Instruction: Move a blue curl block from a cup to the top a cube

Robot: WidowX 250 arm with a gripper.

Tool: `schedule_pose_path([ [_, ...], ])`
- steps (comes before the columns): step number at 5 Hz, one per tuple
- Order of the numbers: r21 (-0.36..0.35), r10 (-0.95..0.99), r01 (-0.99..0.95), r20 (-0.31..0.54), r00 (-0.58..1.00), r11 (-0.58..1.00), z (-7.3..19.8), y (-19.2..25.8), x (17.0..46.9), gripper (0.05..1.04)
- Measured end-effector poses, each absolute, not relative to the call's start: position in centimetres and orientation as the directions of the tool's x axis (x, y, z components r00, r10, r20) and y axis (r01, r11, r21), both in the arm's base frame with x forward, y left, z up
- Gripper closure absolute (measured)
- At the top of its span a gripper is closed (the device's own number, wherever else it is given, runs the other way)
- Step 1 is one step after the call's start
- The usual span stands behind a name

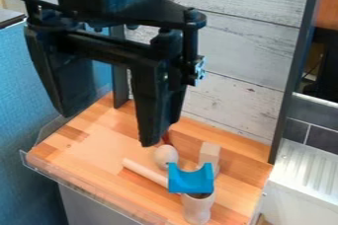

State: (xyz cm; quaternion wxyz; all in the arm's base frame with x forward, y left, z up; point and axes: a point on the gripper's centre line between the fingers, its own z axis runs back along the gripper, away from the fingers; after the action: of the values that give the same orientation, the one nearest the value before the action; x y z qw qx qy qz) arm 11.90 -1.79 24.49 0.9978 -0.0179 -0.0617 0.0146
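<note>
The pincer (108,130) hangs wide open, holding nothing. The blue curl block (191,184) sits on the cup (197,210), near right. It looks light and hard; I'd pinch its straight sides.

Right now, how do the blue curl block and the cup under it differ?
Colour: the curl block is bright blue, while the cup is pale and wood-toned.
Shape: the curl block has a scooped-out upper edge between two raised ends; the cup is rounded.
Place: the curl block rests up at the cup's mouth, while the cup stands on the wooden surface.
Shared: neither is held by the claw.
</note>
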Motion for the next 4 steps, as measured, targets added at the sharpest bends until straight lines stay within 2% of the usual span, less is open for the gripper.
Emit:
schedule_pose_path([
  [1,-0.037,0.030,-0.026,0.120,0.992,0.999,24.2,-1.8,11.9,0.084],
  [2,-0.032,0.120,-0.118,0.098,0.988,0.993,21.0,-0.5,14.6,0.084],
  [4,-0.061,0.247,-0.242,0.092,0.965,0.968,17.0,0.5,18.3,0.084],
])
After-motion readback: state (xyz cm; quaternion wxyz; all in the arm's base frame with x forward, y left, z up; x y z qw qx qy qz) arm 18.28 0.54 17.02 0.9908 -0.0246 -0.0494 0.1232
